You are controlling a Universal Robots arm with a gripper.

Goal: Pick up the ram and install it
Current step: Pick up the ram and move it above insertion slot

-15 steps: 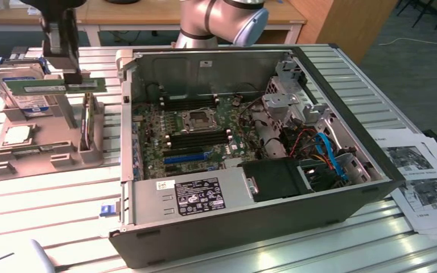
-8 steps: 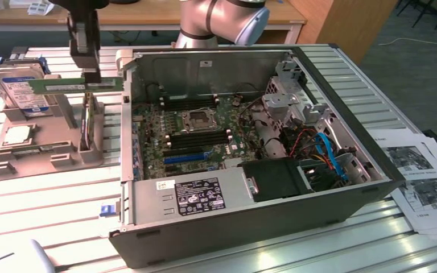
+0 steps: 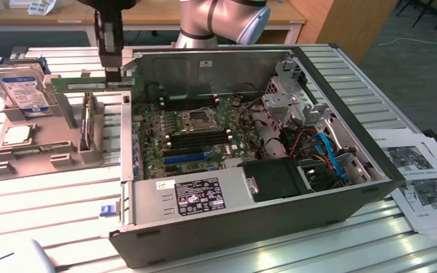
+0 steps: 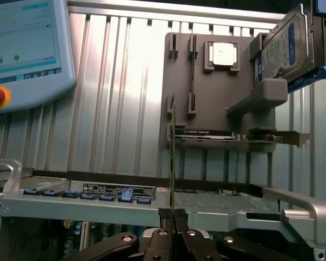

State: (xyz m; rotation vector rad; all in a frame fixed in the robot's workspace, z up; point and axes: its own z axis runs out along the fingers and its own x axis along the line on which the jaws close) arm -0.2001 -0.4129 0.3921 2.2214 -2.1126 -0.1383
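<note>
The ram point(image 3: 82, 85) is green, the hard drive point(image 3: 23, 91) bears a blue-and-white label, and the motherboard point(image 3: 192, 136) seems dark green.

The arm point(image 3: 218, 20) is leaning in from the far side with its silver joint bent over, and its dark pincer point(image 3: 113, 77) is hanging straight down, the two fingers point(image 4: 165, 217) pressing tightly together on the ram point(image 3: 89, 84) and holding it level in the air.

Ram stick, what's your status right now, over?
Gripper shut on the ram. Ram aloft, level, at the open case's rim, clear of the grey holder. Not in a slot yet.
</note>
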